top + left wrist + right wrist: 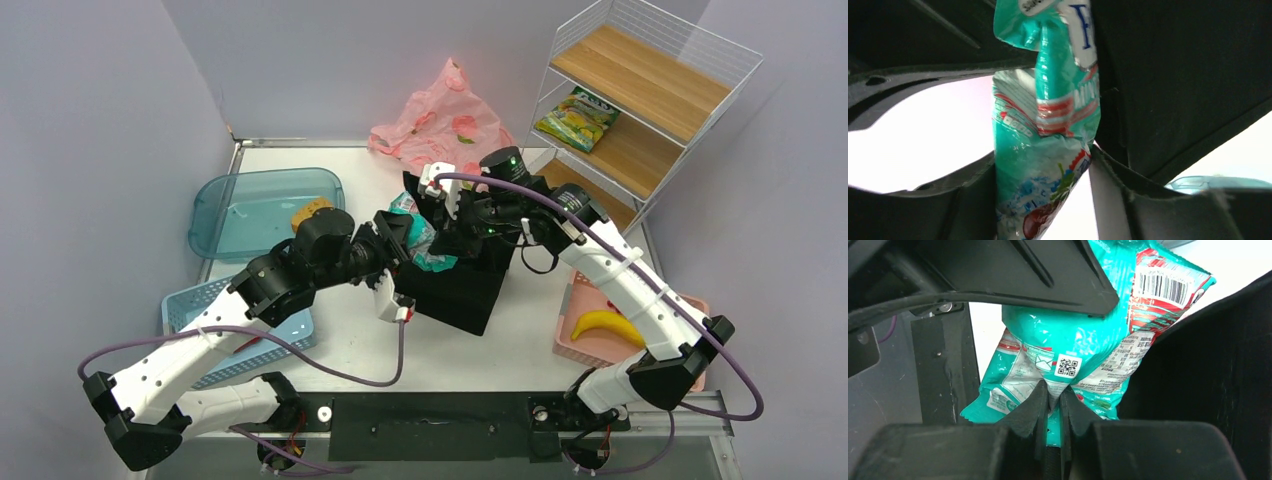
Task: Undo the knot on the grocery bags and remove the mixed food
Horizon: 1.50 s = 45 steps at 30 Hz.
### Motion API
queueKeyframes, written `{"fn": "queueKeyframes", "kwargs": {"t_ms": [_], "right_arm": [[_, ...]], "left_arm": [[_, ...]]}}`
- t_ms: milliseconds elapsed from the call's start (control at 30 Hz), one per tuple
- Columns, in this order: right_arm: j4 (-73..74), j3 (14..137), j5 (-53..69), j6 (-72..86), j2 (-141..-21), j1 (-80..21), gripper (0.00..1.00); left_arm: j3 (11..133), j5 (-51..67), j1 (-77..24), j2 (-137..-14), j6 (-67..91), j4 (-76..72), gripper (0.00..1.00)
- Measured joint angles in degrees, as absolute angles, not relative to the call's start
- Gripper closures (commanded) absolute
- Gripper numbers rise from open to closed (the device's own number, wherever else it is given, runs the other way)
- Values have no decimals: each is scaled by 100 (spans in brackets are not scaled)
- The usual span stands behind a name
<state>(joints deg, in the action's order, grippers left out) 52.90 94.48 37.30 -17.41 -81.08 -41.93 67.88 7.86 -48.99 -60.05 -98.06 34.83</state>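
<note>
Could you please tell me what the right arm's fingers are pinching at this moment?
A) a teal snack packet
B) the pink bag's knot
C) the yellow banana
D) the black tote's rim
A: in the right wrist view the right gripper has its fingers pressed together on a fold of the teal snack packet.

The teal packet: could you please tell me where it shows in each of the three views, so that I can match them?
Top external: packet at centre, at the top of the black tote.
Left wrist: centre, running top to bottom.
Right wrist: centre, its lower edge pinched by the right tool.
Shared landmark: the tote, dark fabric on the right in both wrist views.
</note>
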Motion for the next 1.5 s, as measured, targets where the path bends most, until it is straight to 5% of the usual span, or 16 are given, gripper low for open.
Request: {"fn": "queueKeyframes", "kwargs": {"t_ms": [33, 133, 200, 300, 533, 767, 1033, 1100, 1167, 1200, 1267, 1333, 1400, 1433, 1500], "right_arm": [[5317, 9518, 3728, -1756, -8147, -4217, 96], [5371, 9721, 3629, -1828, -8230, -4259, 47], [5356, 9839, 3452, -1911, -8213, -4252, 31], [4886, 9944, 3201, -1806, -8066, -4156, 23], [3332, 10114, 2816, -939, -7349, -3076, 21], [2495, 9703, 2950, -443, -6530, -3114, 18], [2611, 9537, 3048, -460, -6455, -3830, 16], [2689, 9537, 3076, -491, -6490, -3983, 28], [2718, 9539, 3120, -497, -6545, -4047, 55], [2729, 9542, 3138, -482, -6587, -4056, 79], [2768, 9557, 3208, -432, -6670, -4056, 100], [2777, 9585, 3271, -331, -6735, -4051, 100], [2718, 9590, 3352, -123, -6785, -3946, 76], [2663, 9590, 3420, 45, -6814, -3820, 53], [2563, 9590, 3409, 368, -6871, -3522, 39]], "left_arm": [[6772, 751, -4899, -6001, -9800, 3409, 70], [6788, 666, -4901, -6001, -9470, 3188, 89], [6875, 646, -4836, -6023, -8991, 3205, 100], [7255, 972, -4558, -6163, -7863, 3339, 100], [8165, 2550, -3100, -6370, -4132, 3170, 100], [8025, 4270, -2475, -6667, 204, 1413, 100], [7736, 5273, -2591, -6851, 2047, 340, 100], [7738, 5439, -2711, -6851, 2078, 285, 100], [7738, 5588, -2827, -6853, 2073, 281, 100], [7738, 5649, -2882, -6853, 2073, 281, 100], [7738, 5736, -2915, -6853, 2095, 283, 100], [7723, 5739, -2834, -6873, 2263, 239, 100], [7640, 5769, -2749, -6886, 2541, 43, 100], [7594, 5756, -2724, -6888, 2679, -58, 100], [7537, 5701, -2694, -6901, 2891, -198, 100]]}}
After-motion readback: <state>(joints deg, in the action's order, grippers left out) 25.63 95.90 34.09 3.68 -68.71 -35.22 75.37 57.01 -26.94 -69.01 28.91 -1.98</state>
